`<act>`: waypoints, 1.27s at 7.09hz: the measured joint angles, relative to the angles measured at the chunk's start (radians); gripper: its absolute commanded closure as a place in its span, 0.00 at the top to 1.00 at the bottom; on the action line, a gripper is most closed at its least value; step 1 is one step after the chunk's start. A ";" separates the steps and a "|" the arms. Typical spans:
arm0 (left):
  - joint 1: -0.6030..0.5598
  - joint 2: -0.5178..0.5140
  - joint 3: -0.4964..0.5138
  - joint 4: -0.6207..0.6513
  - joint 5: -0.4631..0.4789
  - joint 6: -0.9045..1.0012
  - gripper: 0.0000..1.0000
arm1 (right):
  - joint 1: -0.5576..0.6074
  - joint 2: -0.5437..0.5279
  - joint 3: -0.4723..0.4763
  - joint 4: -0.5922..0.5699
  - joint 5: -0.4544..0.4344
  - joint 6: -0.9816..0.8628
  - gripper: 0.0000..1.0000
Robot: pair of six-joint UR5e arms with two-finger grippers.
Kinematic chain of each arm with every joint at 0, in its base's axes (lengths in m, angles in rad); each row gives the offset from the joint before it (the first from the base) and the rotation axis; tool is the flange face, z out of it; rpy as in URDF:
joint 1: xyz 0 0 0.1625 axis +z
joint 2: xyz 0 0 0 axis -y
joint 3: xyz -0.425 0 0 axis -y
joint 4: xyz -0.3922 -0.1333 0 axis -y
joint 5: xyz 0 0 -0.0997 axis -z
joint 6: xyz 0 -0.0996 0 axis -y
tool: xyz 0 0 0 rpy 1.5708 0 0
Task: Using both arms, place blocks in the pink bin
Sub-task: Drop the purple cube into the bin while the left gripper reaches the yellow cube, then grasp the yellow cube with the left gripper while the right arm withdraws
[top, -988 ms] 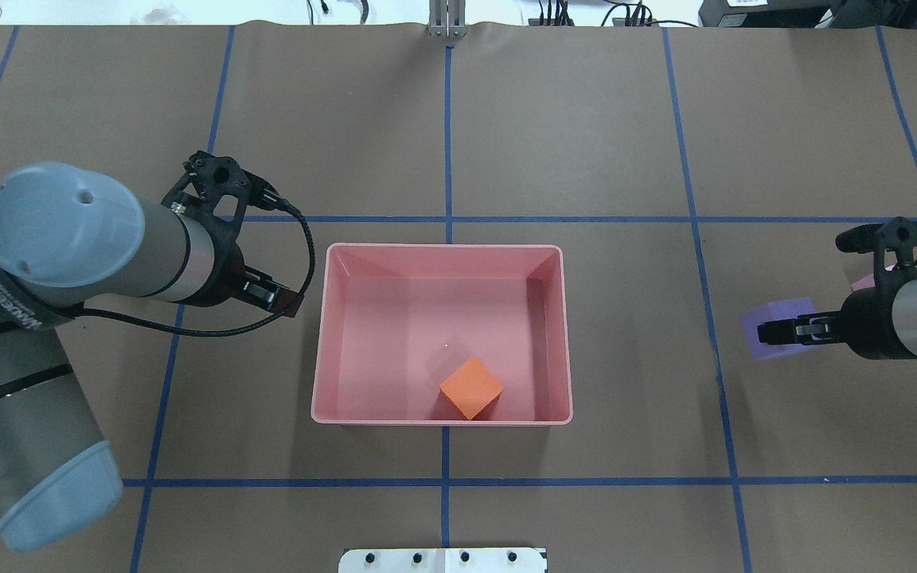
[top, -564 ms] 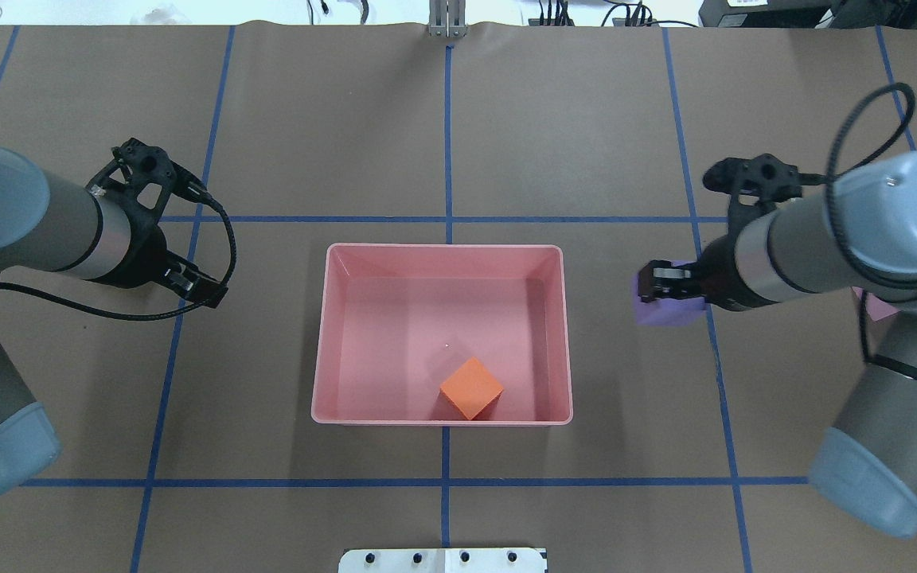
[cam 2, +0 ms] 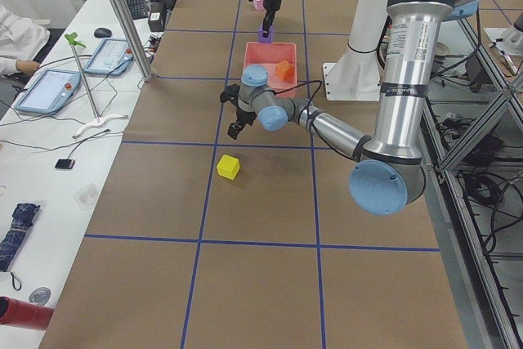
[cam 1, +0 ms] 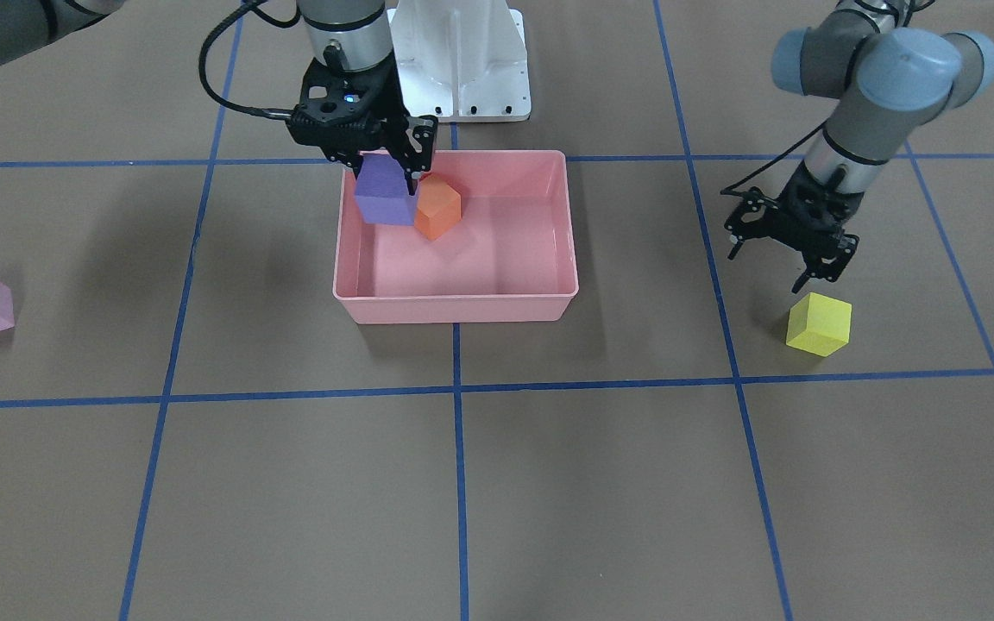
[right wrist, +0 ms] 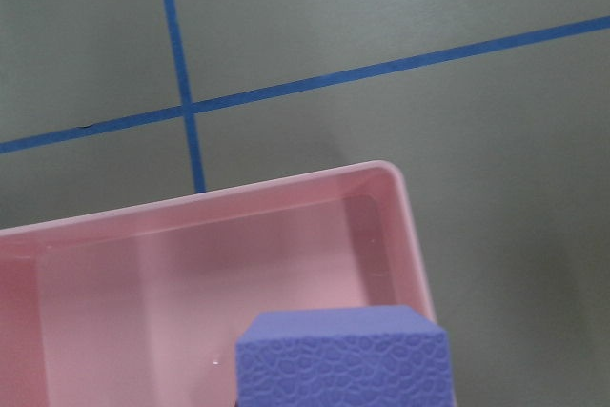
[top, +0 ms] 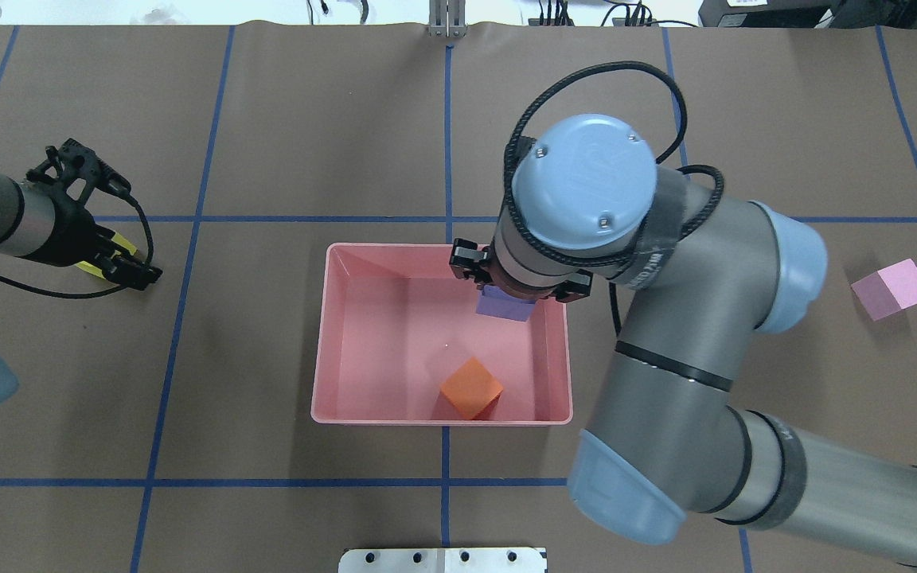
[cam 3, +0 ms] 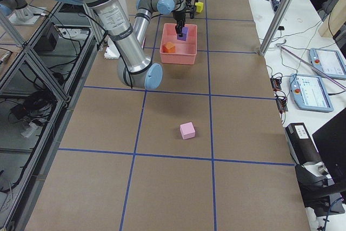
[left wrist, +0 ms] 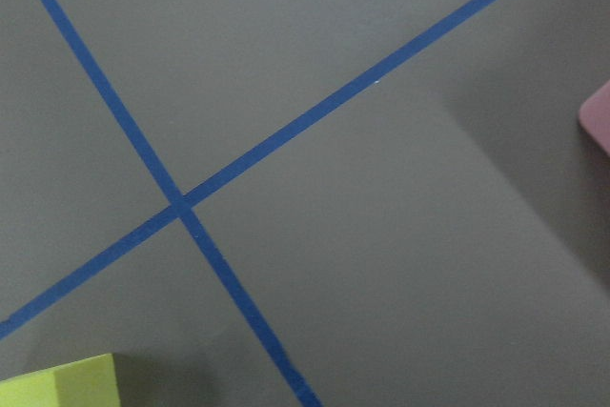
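My right gripper is shut on the purple block and holds it over the pink bin, near the bin's far right corner in the overhead view. The block fills the bottom of the right wrist view. The orange block lies in the bin. My left gripper is open and empty, well above the table near the yellow block. The light pink block lies on the table at the far right.
Brown paper with blue tape lines covers the table. The white base pedestal stands behind the bin. The right arm's elbow hangs to the right of the bin.
My right arm has swung left with the purple block, from beside the bin to over it. My left arm has drawn back to the left, to the yellow block.
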 measured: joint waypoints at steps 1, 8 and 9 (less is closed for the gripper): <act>-0.047 0.003 0.055 -0.042 -0.042 0.046 1.00 | -0.016 0.028 -0.028 -0.001 -0.033 0.020 1.00; -0.145 -0.042 0.204 -0.026 -0.150 -0.183 1.00 | 0.077 -0.021 0.064 -0.004 0.016 -0.113 1.00; -0.144 -0.049 0.215 -0.028 -0.150 -0.193 1.00 | 0.097 -0.057 0.102 -0.004 0.033 -0.136 1.00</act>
